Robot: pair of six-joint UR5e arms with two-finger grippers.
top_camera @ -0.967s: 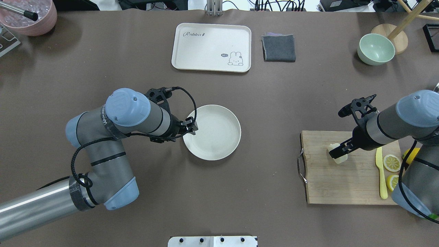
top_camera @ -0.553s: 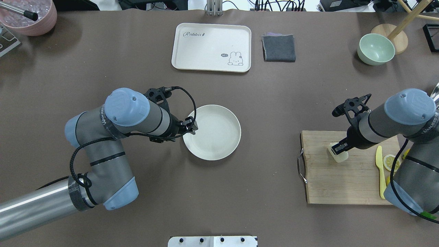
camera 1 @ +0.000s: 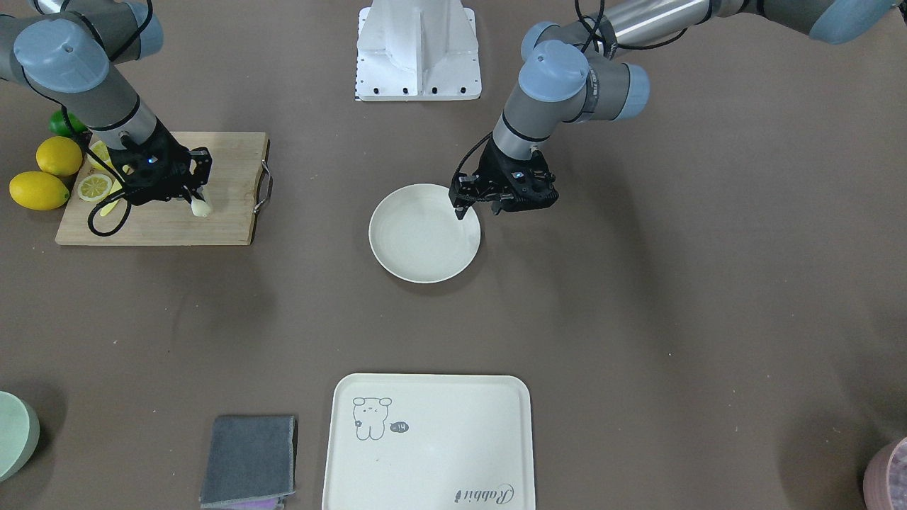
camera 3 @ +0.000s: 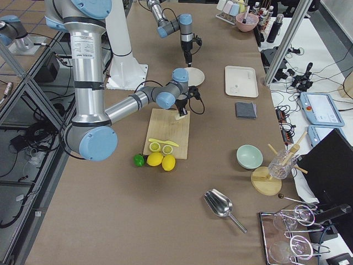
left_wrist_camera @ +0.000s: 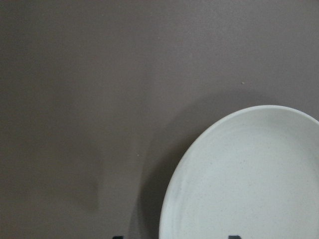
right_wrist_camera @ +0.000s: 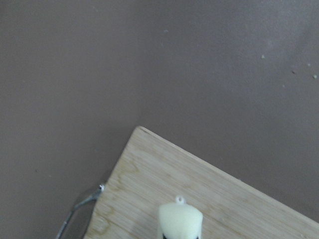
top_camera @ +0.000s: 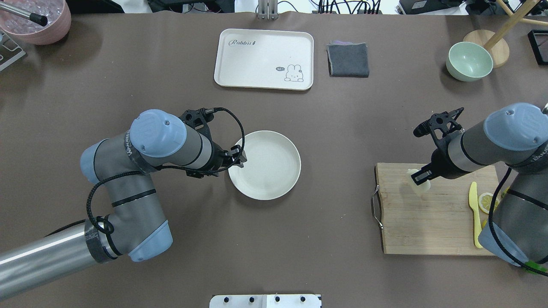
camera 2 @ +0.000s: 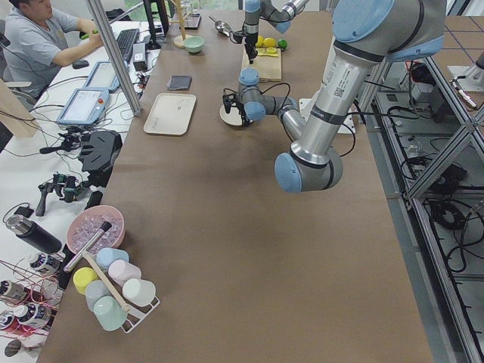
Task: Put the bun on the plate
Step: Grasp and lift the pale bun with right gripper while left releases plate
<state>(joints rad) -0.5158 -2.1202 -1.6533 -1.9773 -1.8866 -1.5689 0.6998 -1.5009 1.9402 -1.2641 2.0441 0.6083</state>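
Cream and smooth, the bun shows only in part. The right gripper is clenched on it, and its black fingers cover the top in the overhead view. The right wrist view cuts off the bun's lower end at the frame's edge, leaving a rounded tip with a tiny nub. The bun sits over the 11 o'clock part of the wooden cutting board, which has fine straight grain and a curved metal handle on its 9 o'clock edge. Whether the bun touches the wood or clears it is hard to make out. The right arm covers part of a lemon slice beside a yellow plastic knife at the board's 3 o'clock side.

Well apart, at 9 o'clock from the board, lies the plate: round, matte off-white and shallow, with a raised rim. The left gripper hangs at its 9 o'clock rim, jaws spread and holding nothing. The left wrist view shows only two dark tips at its bottom edge, with the rim between them, and one curved portion of the plate. A rectangular cream tray lies at the plate's 12 o'clock.
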